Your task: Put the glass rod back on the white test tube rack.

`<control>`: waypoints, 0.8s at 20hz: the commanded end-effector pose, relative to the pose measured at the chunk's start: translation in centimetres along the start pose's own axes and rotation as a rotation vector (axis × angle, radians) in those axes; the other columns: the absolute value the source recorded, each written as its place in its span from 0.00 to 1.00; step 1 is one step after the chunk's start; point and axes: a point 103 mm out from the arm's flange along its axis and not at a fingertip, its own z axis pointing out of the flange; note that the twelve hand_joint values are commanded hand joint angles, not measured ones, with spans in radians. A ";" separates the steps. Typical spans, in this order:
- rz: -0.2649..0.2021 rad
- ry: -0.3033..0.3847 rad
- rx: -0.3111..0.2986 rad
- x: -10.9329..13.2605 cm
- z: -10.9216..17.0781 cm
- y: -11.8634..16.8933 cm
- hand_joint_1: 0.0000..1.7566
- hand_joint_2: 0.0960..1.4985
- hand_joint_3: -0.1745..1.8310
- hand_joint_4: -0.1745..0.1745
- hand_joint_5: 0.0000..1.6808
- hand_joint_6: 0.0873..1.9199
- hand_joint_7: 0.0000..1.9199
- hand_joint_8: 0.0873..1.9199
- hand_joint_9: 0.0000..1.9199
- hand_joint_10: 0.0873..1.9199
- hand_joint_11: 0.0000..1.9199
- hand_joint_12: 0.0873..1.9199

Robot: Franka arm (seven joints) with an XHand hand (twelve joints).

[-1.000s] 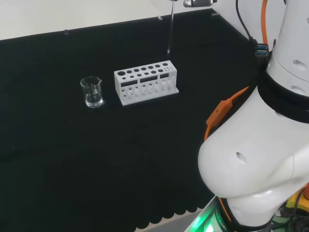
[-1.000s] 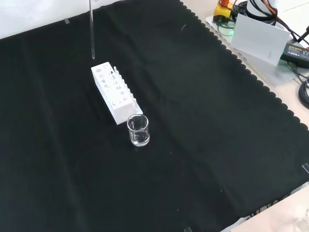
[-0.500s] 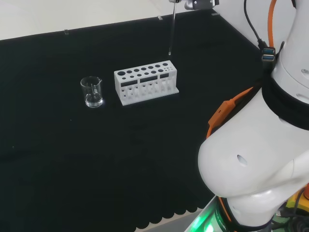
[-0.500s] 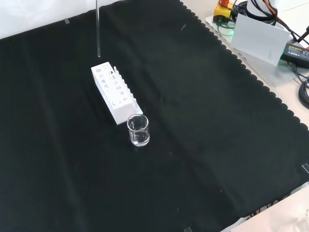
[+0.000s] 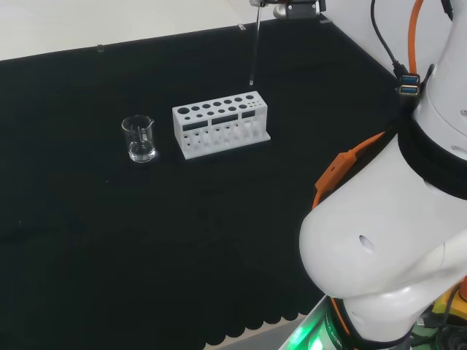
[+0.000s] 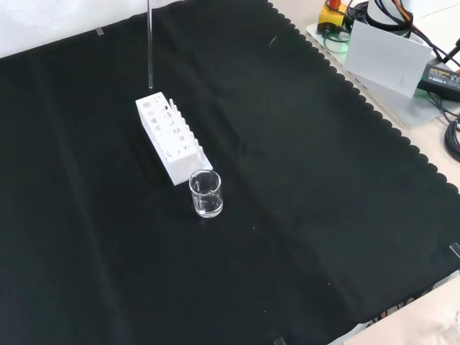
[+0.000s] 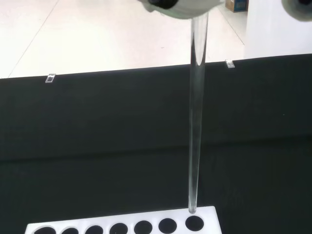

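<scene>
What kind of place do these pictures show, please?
Probably a laboratory bench set up for robot trials: a white test tube rack, a glass beaker and a glass rod above black cloth.

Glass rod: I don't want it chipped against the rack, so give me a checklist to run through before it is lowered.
1. Rod held: the glass rod hangs from the hand at the head view's top. Whether the fingers curl round it: cannot tell.
2. Rod upright: near vertical in the front and wrist views. Ok.
3. Tip clear of the white test tube rack: it sits just above the top plate. Ok.
4. Tip over a hole: in the wrist view it hangs at the rim of the end hole, not centred. Not ok.
5. Target hole free: it looks dark and empty. Ok.
6. Beaker out of the way: it stands at the rack's other end. Ok.
</scene>
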 end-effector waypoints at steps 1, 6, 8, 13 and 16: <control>0.002 0.005 0.009 0.4 0.3 0.2 0.76 0.67 0.00 0.00 0.86 0.00 0.78 0.14 0.96 0.03 0.82 0.30; 0.003 0.009 0.019 0.6 0.6 0.6 0.76 0.67 0.00 0.00 0.86 0.00 0.78 0.14 0.96 0.03 0.82 0.30; 0.004 0.011 0.024 0.6 0.7 0.7 0.76 0.67 0.00 0.00 0.86 0.00 0.78 0.14 0.96 0.03 0.82 0.30; 0.006 0.023 0.043 0.6 0.9 1.2 0.76 0.67 0.00 0.00 0.86 0.00 0.78 0.14 0.96 0.03 0.82 0.30; 0.000 0.037 0.073 0.0 2.2 3.1 0.76 0.67 0.00 0.00 0.86 0.00 0.78 0.14 0.96 0.03 0.82 0.30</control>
